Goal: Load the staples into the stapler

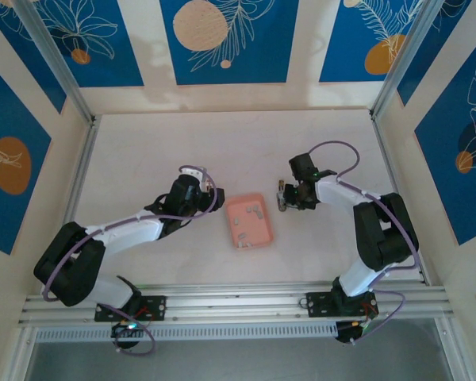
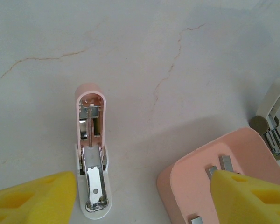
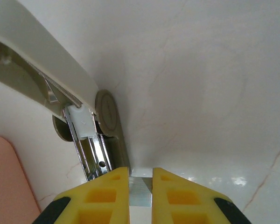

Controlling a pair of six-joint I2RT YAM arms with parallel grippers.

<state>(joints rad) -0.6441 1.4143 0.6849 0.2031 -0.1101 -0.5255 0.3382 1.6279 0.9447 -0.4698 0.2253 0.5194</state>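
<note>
Right gripper (image 3: pixel 141 179) pinches a staple strip (image 3: pixel 141 196) just beside the open rail (image 3: pixel 99 156) of the stapler (image 3: pixel 79 119); line it up with that rail, then lower squarely. Left gripper (image 2: pixel 142 189) hangs open near the tray (image 2: pixel 191 179) of spare staples (image 2: pixel 225 163)

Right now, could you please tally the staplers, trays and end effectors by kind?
Staplers: 2, a pink stapler and a white stapler
Trays: 1, the salmon-pink tray
End effectors: 2, the left end effector and the right end effector
Total: 5
</note>
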